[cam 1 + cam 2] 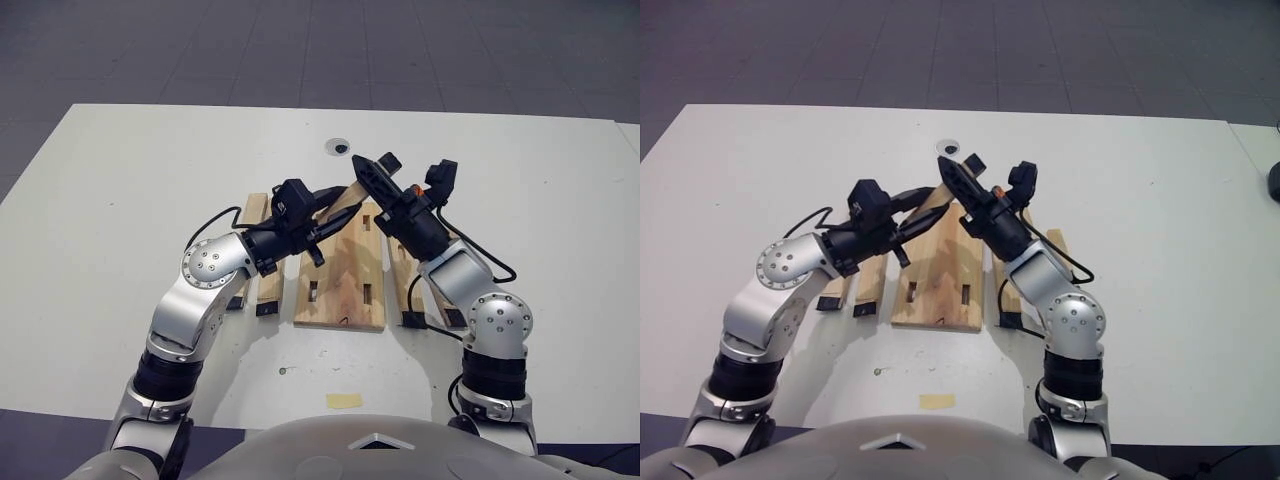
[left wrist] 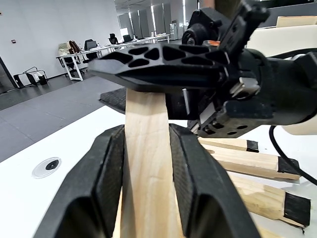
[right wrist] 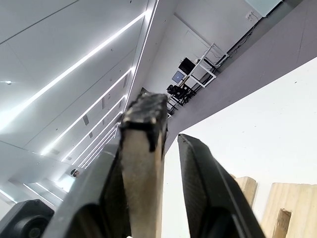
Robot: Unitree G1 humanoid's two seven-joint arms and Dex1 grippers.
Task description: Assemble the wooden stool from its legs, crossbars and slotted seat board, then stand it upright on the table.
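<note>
- White table (image 1: 120, 200): everything you are working with sits on it.
- Slotted seat board (image 1: 340, 290): flat at the centre, in front of you.
- Spare legs and crossbars: some lie just left of the board (image 1: 270, 285), others just right (image 1: 402, 290).
- Wooden leg (image 2: 146, 163): raised and tilted over the board's far end.
- Your left gripper (image 2: 146, 131): both fingers clamp the leg.
- Your right gripper (image 3: 151, 141): fingers straddle the black-capped end, with a gap showing on one side.
</note>
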